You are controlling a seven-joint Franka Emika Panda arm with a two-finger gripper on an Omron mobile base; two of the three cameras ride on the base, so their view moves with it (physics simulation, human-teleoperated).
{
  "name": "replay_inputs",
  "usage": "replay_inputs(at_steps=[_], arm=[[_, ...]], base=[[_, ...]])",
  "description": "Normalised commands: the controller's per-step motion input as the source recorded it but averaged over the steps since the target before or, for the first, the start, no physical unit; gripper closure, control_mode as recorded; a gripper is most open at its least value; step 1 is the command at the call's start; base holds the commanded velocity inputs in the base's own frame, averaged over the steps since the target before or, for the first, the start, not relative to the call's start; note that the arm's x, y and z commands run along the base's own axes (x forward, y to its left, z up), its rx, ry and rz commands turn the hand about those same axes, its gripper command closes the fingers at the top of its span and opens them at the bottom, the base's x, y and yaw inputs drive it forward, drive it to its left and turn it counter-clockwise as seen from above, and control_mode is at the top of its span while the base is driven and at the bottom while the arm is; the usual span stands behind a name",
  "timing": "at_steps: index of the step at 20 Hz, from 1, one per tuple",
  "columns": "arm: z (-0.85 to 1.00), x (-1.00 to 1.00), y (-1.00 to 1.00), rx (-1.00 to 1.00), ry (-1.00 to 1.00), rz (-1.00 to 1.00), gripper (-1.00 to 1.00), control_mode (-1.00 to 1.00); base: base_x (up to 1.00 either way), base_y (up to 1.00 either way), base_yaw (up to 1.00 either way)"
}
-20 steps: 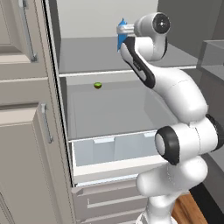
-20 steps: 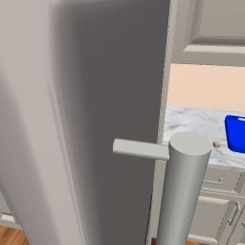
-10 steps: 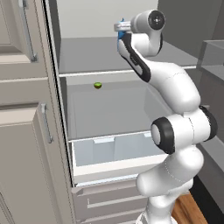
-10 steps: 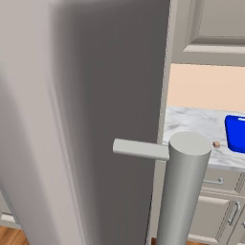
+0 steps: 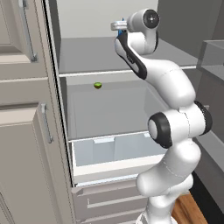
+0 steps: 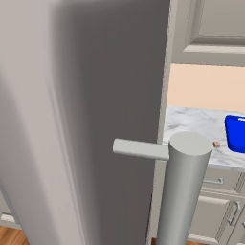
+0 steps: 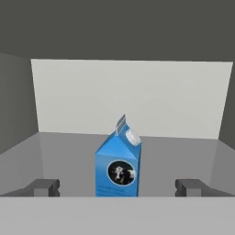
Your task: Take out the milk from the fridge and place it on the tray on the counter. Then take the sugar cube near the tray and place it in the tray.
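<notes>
The milk [image 7: 118, 166], a blue carton with a gabled top and a dark round mark, stands upright on the upper shelf of the fridge [image 5: 83, 54]. In the hand view my gripper [image 7: 118, 187] is open, its fingertips [image 7: 44, 187] wide on either side of the carton and not touching it. From the left base view the gripper [image 5: 116, 25] is high up inside the fridge and covers nearly all of the milk. The blue tray [image 6: 235, 134] lies on the marble counter [image 6: 196, 125], and the tiny tan sugar cube [image 6: 216, 144] sits just to its left.
A small green round item [image 5: 98, 85] lies on the middle shelf. Below it a translucent drawer [image 5: 111, 148] sits closed. The open fridge door [image 6: 86, 119] and its round handle [image 6: 184, 191] block much of the right base view. Beige cabinets [image 5: 22, 131] flank the fridge's left.
The arm has stretched up and further into the fridge's top compartment, bringing the hand closer to the milk. The jaws stayed open. Nothing else moved.
</notes>
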Motion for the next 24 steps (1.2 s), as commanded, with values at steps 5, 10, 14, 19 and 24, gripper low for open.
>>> replay_inputs(at_steps=[5,10,14,19,24], arm=[[-0.03,0.19,0.0,0.0,0.0,0.0,-1.0,-1.0],[-0.17,0.22,0.0,0.0,0.0,0.0,-1.0,-1.0],[-0.25,0.28,0.0,0.0,0.0,0.0,-1.0,-1.0],[-0.05,0.2,0.0,0.0,0.0,0.0,-1.0,-1.0],[0.0,0.15,0.0,0.0,0.0,0.0,-1.0,-1.0]], base=[[0.0,0.0,0.0],[0.0,0.0,0.0],[0.0,0.0,0.0],[0.0,0.0,0.0],[0.0,0.0,0.0]])
